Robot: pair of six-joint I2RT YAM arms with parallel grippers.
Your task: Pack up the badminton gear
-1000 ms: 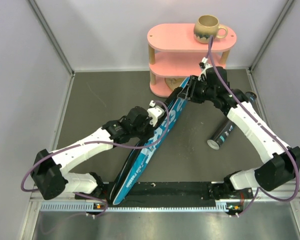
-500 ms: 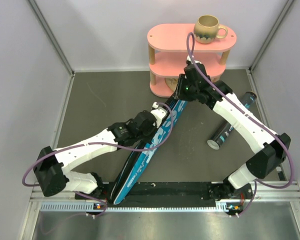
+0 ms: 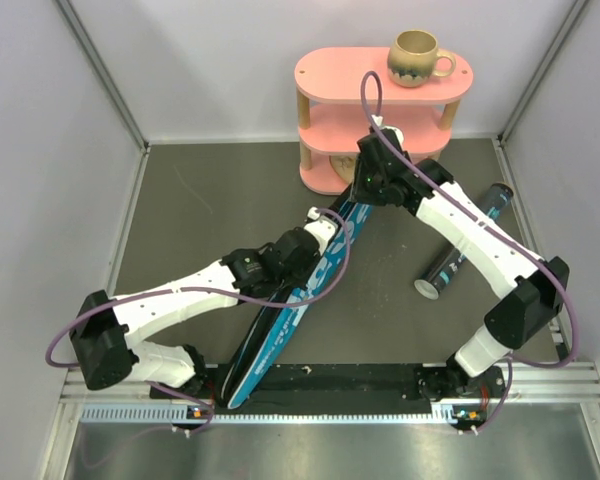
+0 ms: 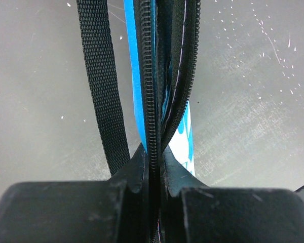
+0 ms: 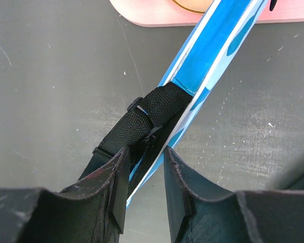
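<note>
Across the worktop (image 3: pixel 200 220), on edge with its far tip at the foot of the pink shelf (image 3: pixel 330 70): blue cover (image 3: pixel 280 335), clamped at the zipper (image 4: pixel 147 76) by the left end effector (image 4: pixel 153 152), straddled at that tip by the right end effector (image 5: pixel 146 157), narrow around strap (image 5: pixel 142 119) and edge, firm hold or not impossible to tell. Likely trouble: snagging the loose strap in the zipper, toppling the cover on any sideways tug, or bumping the shelf and rocking the mug (image 3: pixel 417 57) on top. Well apart to the right, black tube (image 3: pixel 458 255) lying outside the cover; shelf foot crowding the far tip.
</note>
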